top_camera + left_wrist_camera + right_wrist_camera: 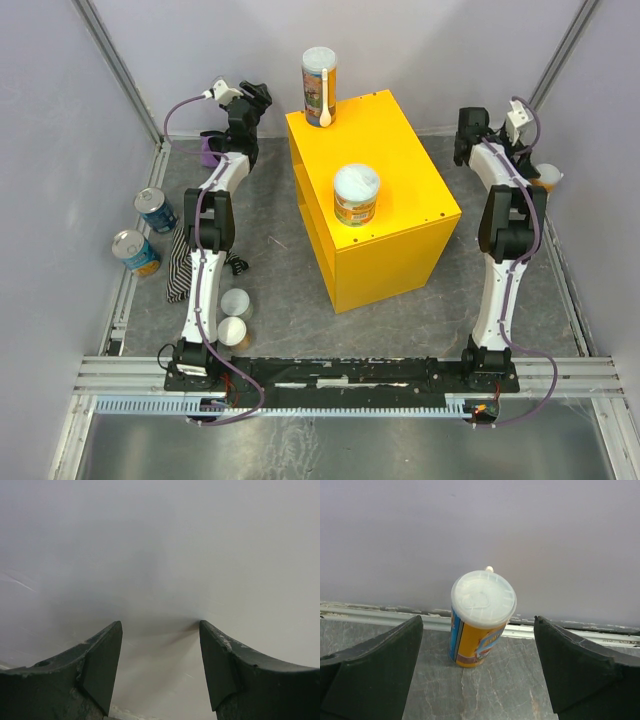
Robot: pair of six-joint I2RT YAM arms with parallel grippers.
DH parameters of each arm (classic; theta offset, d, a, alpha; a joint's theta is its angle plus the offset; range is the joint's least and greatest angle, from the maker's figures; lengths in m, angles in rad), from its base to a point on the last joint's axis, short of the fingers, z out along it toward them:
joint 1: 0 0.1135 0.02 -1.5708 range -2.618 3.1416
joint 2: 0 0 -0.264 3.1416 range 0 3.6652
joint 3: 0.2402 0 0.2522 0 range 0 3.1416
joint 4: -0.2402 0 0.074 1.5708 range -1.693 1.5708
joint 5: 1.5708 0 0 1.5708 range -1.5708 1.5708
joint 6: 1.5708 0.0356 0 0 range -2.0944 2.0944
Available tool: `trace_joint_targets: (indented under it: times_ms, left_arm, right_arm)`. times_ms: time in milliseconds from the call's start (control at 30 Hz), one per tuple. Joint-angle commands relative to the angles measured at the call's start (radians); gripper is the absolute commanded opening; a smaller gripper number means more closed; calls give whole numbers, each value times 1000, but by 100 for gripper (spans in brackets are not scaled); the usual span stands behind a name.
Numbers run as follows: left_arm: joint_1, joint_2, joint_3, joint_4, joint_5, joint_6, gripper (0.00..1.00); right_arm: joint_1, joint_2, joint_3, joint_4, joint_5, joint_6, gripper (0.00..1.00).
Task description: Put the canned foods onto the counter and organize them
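Observation:
The yellow counter (pixel 392 150) stands mid-table. On its top are a tall colourful tube (pixel 320 85) at the back and a shorter orange tub with a white lid (pixel 356 195). Two blue tins (pixel 155 210) (pixel 135 252) stand at the left rail. Two pale-lidded tubs (pixel 236 303) stand by the left arm's base. Another orange tub (pixel 483 597) stands upright against the right wall, also in the top view (pixel 547 178). My right gripper (pixel 478 619) is open and faces it, short of it. My left gripper (pixel 160 622) is open, empty, facing a blank wall.
A striped cloth (pixel 178 262) lies beside the left arm, and a purple cloth (pixel 210 152) sits behind it. Grey walls and metal rails (pixel 122 290) close in the table on the left, back and right. The counter's hollow side faces left.

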Motion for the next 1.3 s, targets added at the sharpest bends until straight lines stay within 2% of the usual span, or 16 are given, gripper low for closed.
trace_joint_targets:
  times_ms: [0,100,233,300,400,500,600,733,1133,1267]
  left_arm:
    - [-1,39,72,32,-1,-26,70]
    - [1,42,76,31,-4,-23,70]
    - [1,39,70,30,-5,-20,70]
    - [2,40,72,30,-9,-20,70]
    - [6,41,76,30,-9,-17,70]
    - [6,41,70,26,-5,-18,70]
    - [5,45,72,25,-7,-21,70]
    - [5,48,81,21,-8,-23,70]
    - [3,50,88,13,-3,-27,70]
    - [2,51,91,12,0,-26,70]
  right_arm:
    - [-24,-11,71,-4,74,-32,99]
    - [-31,6,62,183,124,-216,99]
    - [-47,-43,-119,712,119,-599,99]
    - [-49,-24,-150,943,127,-812,98]
    - [-65,34,-178,1500,146,-1272,98]
    - [-81,150,-66,1869,168,-1708,100]
    - [-85,193,20,1916,187,-1787,100]
    - [-82,162,-19,1896,200,-1728,100]
    - [-73,167,-21,1913,320,-1715,100]
    - [-58,193,31,1912,321,-1715,100]
